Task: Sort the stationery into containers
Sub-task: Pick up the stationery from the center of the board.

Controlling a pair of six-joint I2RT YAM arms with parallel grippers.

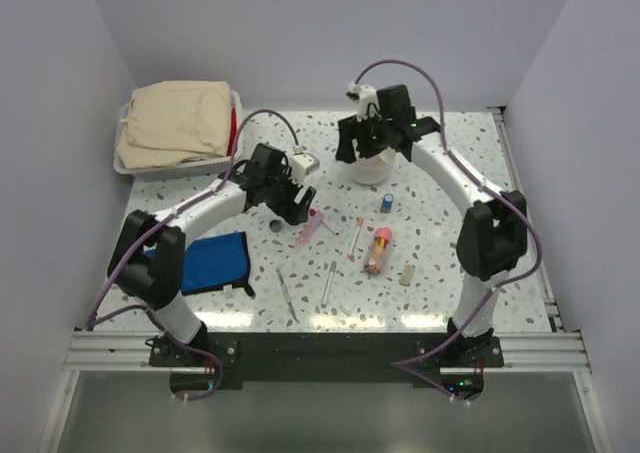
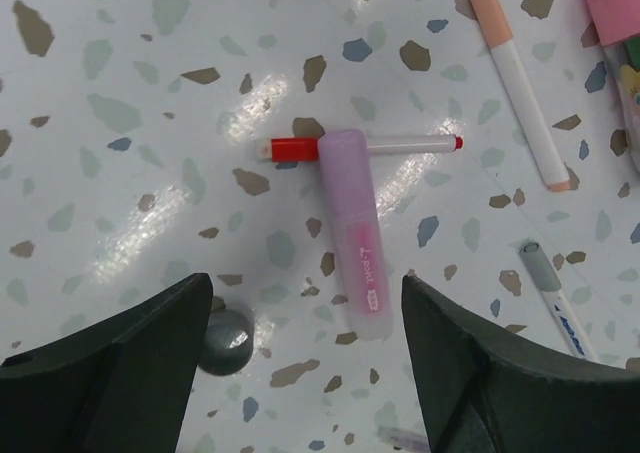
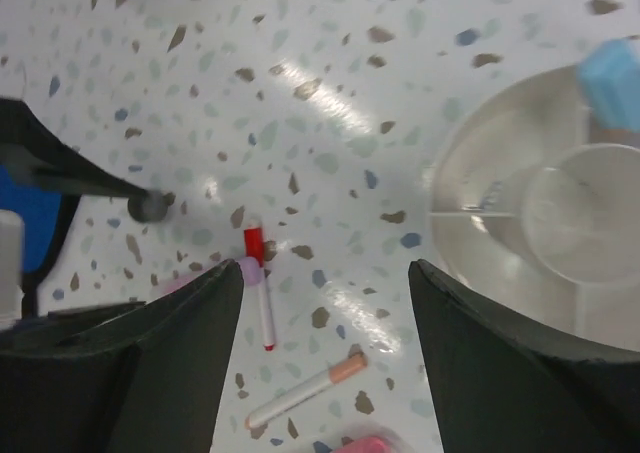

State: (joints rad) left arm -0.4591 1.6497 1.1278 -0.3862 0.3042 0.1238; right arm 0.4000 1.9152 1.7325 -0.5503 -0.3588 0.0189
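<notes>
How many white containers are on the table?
2. The round white cup stands at the far centre, under the right arm. The shallow white bin sits in the far left corner, with a folded beige cloth in it. No others show.

A pink marker [image 2: 355, 235] lies flat across a thin red-capped pen [image 2: 410, 143] on the worktop [image 2: 150, 123]. Near them lie a peach-tipped pen [image 2: 520, 83], a pink-red tube [image 1: 378, 250] and a beige eraser [image 1: 406, 275]. A white cup [image 1: 366, 171] stands upright.
</notes>
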